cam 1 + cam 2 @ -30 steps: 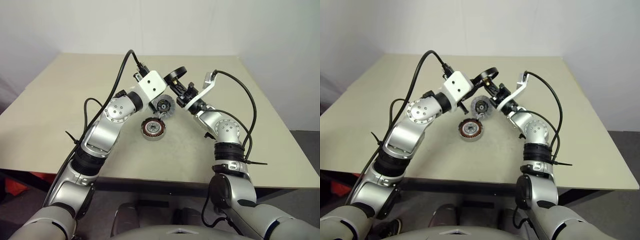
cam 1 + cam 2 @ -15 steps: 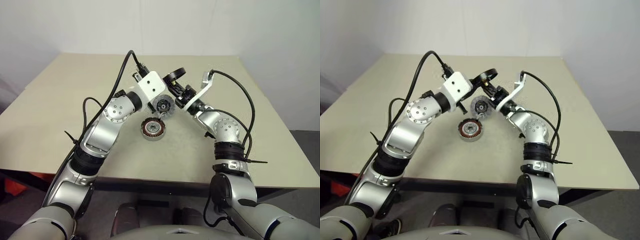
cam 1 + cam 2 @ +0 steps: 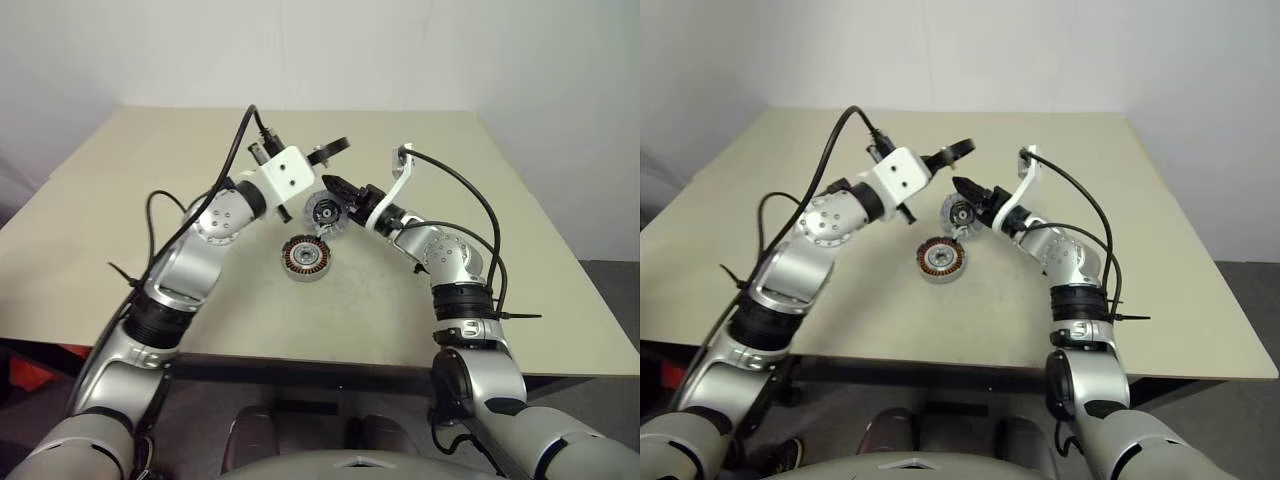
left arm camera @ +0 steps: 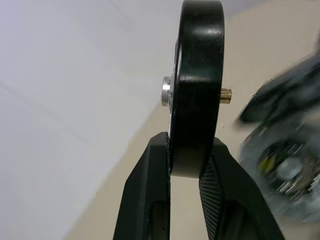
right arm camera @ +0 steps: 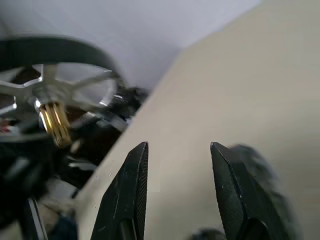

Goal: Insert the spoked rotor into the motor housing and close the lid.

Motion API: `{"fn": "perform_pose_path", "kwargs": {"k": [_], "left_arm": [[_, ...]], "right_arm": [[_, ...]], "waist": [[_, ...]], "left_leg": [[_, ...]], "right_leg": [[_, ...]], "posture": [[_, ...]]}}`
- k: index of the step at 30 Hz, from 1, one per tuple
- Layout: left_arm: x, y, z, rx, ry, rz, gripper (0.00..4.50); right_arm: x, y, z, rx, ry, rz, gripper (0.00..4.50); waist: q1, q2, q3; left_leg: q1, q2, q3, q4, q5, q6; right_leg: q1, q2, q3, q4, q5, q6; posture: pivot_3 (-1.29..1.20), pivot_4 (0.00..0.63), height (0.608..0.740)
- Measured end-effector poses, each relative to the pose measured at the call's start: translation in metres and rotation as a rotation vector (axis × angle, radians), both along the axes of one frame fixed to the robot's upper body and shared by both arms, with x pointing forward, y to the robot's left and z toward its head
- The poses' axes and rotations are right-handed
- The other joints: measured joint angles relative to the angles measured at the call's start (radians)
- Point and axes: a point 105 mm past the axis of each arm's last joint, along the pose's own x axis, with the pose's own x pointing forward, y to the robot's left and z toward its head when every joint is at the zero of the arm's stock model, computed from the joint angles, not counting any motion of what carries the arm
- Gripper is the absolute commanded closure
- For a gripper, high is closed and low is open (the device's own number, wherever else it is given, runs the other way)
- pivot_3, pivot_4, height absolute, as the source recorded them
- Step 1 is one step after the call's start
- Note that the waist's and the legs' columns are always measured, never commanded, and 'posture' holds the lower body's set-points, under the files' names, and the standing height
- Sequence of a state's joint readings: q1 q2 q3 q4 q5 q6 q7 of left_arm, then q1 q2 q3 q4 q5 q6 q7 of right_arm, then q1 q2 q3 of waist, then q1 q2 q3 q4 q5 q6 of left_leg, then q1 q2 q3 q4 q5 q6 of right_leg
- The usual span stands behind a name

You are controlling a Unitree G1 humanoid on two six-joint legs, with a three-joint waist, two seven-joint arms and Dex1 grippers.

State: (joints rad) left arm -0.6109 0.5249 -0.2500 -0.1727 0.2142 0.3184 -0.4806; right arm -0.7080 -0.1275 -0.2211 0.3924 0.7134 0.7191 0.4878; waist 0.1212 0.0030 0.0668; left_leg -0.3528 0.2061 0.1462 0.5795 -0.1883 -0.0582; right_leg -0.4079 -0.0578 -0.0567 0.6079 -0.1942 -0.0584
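My left gripper (image 4: 192, 145) is shut on the black rim of the spoked rotor (image 3: 331, 149), holding it on edge above the table. Its brass hub pin (image 4: 226, 95) sticks out sideways. Just right of the rotor and a little lower, my right gripper (image 3: 335, 187) stands open with nothing between its fingers (image 5: 131, 175). The rotor's silver spokes (image 5: 75, 82) show ahead of it. The motor housing (image 3: 306, 257) sits on the table below both grippers, its copper windings facing up. The lid (image 3: 325, 212), a silver disc with a dark centre, rests just beyond the housing.
The beige table (image 3: 500, 250) has open surface on all sides of the parts. A white wall stands behind its far edge. Black cables loop over both forearms.
My right gripper has opened, let go of the rotor and sunk a little. The left gripper has carried the rotor off to the left, away from the right one.
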Motion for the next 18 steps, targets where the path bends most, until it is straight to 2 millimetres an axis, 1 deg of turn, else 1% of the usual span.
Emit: {"fn": "perform_pose_path", "kwargs": {"k": [1,3,6,10,12,15,16,18], "left_arm": [[0.000,0.007,-0.002,0.017,-0.002,0.012,4.00],[-0.002,0.012,-0.007,0.046,0.001,0.003,4.00],[-0.010,0.015,-0.017,0.090,0.015,-0.033,4.00],[-0.019,0.014,-0.027,0.152,0.017,-0.084,4.00],[-0.023,0.012,-0.029,0.188,0.005,-0.111,4.00],[-0.026,0.009,-0.031,0.218,-0.012,-0.136,4.00],[-0.027,0.008,-0.031,0.232,-0.020,-0.147,4.00],[-0.029,0.005,-0.036,0.270,-0.032,-0.172,4.00]], "right_arm": [[0.001,-0.005,-0.002,-0.010,0.002,-0.013,2.33],[0.004,-0.012,-0.004,-0.024,0.000,-0.032,2.33],[0.007,-0.017,-0.010,-0.046,0.008,-0.055,2.33],[0.016,-0.032,-0.015,-0.080,0.012,-0.120,2.33],[0.025,-0.047,-0.012,-0.093,0.004,-0.189,2.33],[0.037,-0.069,-0.001,-0.090,-0.019,-0.296,2.33],[0.041,-0.077,0.003,-0.081,-0.028,-0.331,2.33],[0.048,-0.098,0.017,-0.057,-0.053,-0.423,2.33]], "waist": [[0.000,0.000,0.000],[0.000,0.000,0.000],[0.000,0.000,0.000],[0.000,0.000,0.000],[0.001,0.000,0.000],[-0.001,0.000,0.000],[-0.001,0.000,0.000],[0.000,0.000,0.000]], "left_leg": [[0.000,0.000,0.000,0.000,0.000,0.000],[0.000,0.000,0.000,0.000,0.000,0.000],[0.000,0.000,0.000,0.000,0.000,0.000],[0.000,0.000,0.000,0.000,0.000,0.000],[0.001,0.000,0.000,0.001,0.000,0.000],[0.001,0.000,0.000,0.001,0.000,0.000],[0.001,0.000,0.000,0.001,0.000,0.000],[0.001,0.000,0.001,0.001,0.000,0.000]], "right_leg": [[0.000,0.000,0.000,0.000,0.000,0.000],[0.000,0.000,0.000,0.000,0.000,0.000],[0.000,0.000,0.000,0.000,0.000,-0.001],[0.000,0.000,0.000,0.001,0.000,-0.001],[0.000,0.000,0.000,0.001,0.000,-0.001],[0.000,0.000,0.000,0.001,0.001,-0.002],[0.000,0.000,0.000,0.001,0.001,-0.002],[0.000,0.000,0.000,0.001,0.001,-0.002]], "posture": [[0.00,0.000,0.740],[0.00,0.000,0.740],[0.00,0.000,0.740],[0.00,0.000,0.740],[0.00,0.000,0.740],[0.00,0.000,0.740],[0.00,0.000,0.740],[0.00,0.000,0.740]]}}
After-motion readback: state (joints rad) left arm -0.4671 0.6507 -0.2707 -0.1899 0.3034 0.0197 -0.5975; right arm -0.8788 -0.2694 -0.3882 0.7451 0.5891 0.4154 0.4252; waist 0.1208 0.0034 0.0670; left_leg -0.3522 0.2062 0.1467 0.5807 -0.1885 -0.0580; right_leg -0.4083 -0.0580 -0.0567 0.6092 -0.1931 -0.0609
